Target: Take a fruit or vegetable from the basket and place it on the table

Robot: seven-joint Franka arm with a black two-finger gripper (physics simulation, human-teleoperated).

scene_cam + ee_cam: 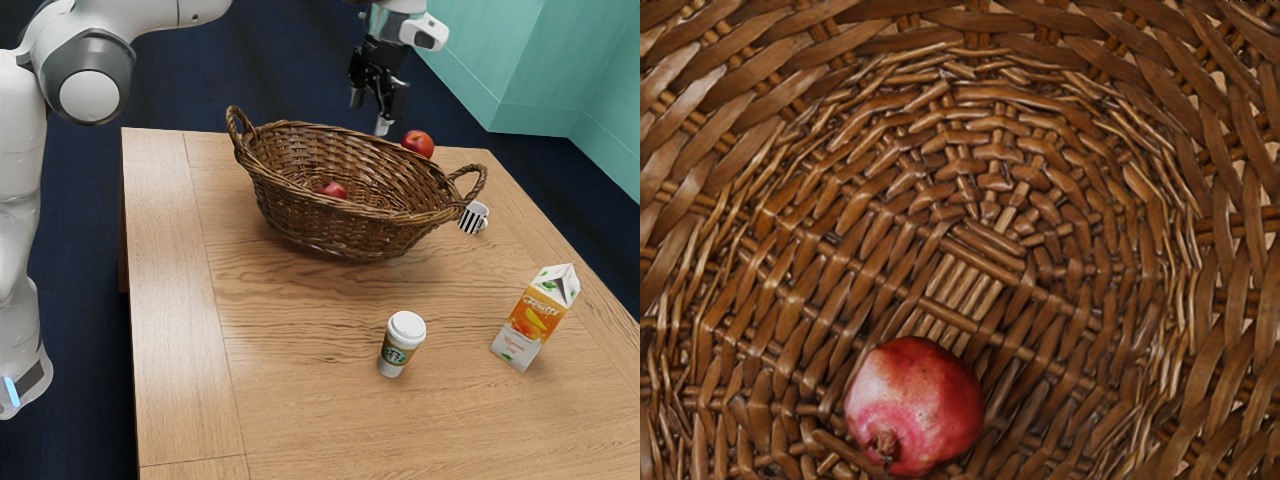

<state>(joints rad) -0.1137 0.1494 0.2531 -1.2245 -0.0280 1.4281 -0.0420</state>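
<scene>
My gripper hangs above the far side of the basket in the exterior view, its fingers apart and nothing between them. The brown wicker basket stands on the wooden table. Inside it lies a red fruit, partly hidden by the near rim. In the wrist view this fruit, a pomegranate, rests on the woven basket floor, below my hand and apart from it. A second red fruit shows behind the basket's far rim, its lower part hidden.
A striped mug stands close to the basket's handle at the exterior view's right. Nearer the camera are a lidded coffee cup and a juice carton. The basket's raised handles and high woven walls surround the fruit inside.
</scene>
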